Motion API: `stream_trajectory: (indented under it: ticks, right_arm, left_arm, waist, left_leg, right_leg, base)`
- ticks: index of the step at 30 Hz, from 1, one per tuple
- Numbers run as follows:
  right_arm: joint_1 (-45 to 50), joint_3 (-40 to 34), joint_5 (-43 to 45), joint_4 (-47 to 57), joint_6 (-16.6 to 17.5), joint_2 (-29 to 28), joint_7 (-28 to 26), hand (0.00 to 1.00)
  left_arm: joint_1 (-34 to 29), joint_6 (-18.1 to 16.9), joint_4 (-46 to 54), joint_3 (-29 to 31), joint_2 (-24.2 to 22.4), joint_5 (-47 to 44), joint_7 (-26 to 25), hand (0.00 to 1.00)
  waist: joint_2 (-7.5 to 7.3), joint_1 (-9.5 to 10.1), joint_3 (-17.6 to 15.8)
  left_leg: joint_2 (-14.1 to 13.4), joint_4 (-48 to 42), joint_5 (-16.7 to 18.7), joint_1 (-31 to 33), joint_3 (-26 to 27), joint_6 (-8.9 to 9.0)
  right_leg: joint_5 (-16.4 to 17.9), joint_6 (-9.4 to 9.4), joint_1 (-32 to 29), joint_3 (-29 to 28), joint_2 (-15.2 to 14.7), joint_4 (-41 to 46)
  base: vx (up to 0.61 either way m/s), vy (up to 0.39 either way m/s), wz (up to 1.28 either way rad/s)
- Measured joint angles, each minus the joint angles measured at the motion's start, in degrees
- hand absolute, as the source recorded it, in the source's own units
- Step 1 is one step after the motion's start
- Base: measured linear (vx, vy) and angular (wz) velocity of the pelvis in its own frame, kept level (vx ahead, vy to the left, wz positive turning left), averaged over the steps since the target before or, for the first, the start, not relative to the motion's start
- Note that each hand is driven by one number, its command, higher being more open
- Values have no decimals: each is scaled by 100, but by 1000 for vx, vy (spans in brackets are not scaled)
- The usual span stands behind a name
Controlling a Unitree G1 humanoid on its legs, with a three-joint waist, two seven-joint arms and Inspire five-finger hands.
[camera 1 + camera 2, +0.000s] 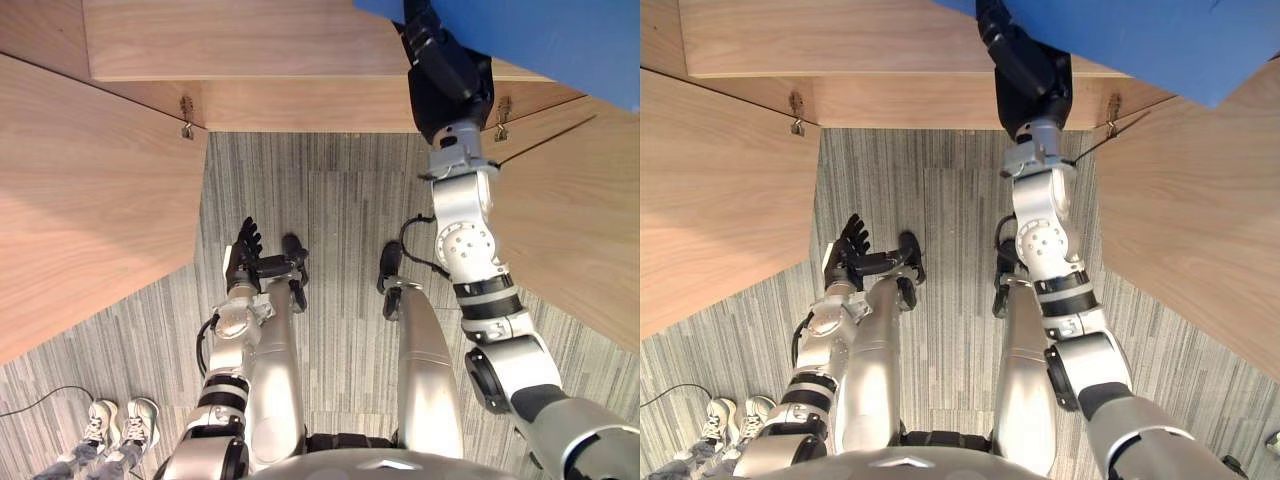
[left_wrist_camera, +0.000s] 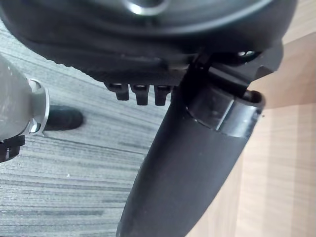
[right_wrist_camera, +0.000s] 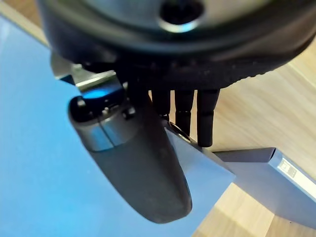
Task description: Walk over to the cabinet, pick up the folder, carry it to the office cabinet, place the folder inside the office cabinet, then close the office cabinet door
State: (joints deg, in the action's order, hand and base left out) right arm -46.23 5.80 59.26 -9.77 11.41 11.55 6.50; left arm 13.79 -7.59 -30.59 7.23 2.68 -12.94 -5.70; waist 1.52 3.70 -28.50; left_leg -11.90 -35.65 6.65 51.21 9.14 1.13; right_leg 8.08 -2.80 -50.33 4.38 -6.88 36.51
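Right hand (image 1: 447, 80) pinching blue folder (image 1: 530, 40), thumb on one face, fingers on the other.
Held at open office cabinet (image 1: 250, 45), likely for insertion; left hand (image 1: 245, 250) idle, fingers relaxed.

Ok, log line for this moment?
right hand: pinching blue folder at cabinet opening | left hand: open, low | cabinet doors: both open
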Motion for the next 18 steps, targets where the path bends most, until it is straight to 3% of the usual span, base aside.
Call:
stream_trajectory:
  ticks: [18]
  right_arm:
    - [-2204, 4, 222, -2292, -511, 978, 101, 0]
  left_arm:
    - [-8, -79, -52, -259, 89, -287, 4, 100]
  waist:
    - [23, 18, 13]
  left_leg:
    - [160, 113, -192, 426, -145, -7]
  right_leg:
    - [-8, 10, -355, 195, -150, 33]
  base:
    - [16, 14, 7]
